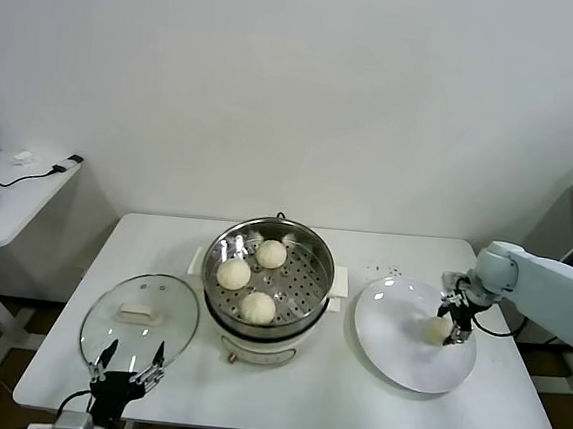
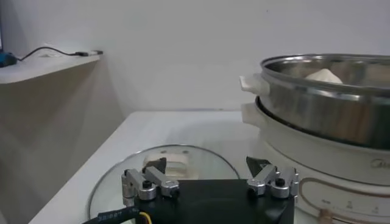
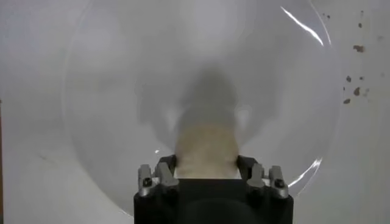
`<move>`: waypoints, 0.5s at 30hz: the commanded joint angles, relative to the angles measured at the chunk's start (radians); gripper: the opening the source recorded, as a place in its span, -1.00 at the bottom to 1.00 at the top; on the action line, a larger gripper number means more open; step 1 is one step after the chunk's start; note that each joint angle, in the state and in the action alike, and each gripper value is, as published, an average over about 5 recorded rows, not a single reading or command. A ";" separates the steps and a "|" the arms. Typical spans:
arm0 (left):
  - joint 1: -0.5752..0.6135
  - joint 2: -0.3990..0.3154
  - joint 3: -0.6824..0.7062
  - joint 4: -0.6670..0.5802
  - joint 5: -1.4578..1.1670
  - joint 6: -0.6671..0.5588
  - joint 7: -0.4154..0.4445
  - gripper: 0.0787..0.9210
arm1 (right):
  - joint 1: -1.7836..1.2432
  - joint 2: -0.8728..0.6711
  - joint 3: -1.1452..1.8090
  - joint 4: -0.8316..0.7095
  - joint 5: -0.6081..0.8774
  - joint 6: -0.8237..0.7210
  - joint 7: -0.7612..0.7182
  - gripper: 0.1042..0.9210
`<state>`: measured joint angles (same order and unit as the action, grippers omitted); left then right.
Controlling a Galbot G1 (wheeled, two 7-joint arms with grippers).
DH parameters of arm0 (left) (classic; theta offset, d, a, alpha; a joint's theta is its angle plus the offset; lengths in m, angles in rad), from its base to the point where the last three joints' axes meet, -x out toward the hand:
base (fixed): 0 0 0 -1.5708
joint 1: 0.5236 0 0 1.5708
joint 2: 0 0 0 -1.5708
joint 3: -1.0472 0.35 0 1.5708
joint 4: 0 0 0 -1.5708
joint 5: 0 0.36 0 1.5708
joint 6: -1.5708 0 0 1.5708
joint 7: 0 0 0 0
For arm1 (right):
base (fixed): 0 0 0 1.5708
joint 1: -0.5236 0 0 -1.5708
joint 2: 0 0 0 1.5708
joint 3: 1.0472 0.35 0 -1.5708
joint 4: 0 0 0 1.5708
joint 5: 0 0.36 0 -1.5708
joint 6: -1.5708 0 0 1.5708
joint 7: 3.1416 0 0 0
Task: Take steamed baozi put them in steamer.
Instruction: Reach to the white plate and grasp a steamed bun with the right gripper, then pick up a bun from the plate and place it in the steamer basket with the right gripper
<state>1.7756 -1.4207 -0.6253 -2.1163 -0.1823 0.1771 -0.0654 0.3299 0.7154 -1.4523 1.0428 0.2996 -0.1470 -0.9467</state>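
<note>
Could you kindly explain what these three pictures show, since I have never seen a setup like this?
This is a two-armed robot at a white table. One picture looks down from its head; the others come from cameras on each wrist. In the middle stands a steamer holding three baozi. The right gripper is down on a white plate, its fingers on either side of the last bun, closing on it; the right wrist picture shows this up close. The left gripper waits open near the table's front edge, by a glass lid.
</note>
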 commanded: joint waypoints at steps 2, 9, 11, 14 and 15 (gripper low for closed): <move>-0.011 -0.002 0.015 -0.003 0.014 -0.001 0.001 0.77 | 0.343 -0.005 -0.254 0.185 0.168 -0.044 0.009 0.37; -0.027 0.001 0.026 -0.017 0.019 0.005 0.003 0.77 | 0.837 0.108 -0.523 0.444 0.513 -0.103 0.007 0.36; -0.028 0.003 0.029 -0.021 0.019 0.005 0.003 0.77 | 0.924 0.160 -0.538 0.495 0.613 -0.121 0.014 0.36; -0.029 0.006 0.035 -0.025 0.017 0.002 0.003 0.77 | 0.979 0.235 -0.518 0.549 0.723 -0.159 0.046 0.36; -0.030 0.007 0.037 -0.027 0.016 0.001 0.003 0.77 | 0.984 0.259 -0.504 0.563 0.755 -0.173 0.063 0.36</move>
<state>1.7500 -1.4174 -0.5966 -2.1374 -0.1682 0.1804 -0.0634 0.8929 0.8008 -1.7929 1.3547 0.6563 -0.2372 -0.9312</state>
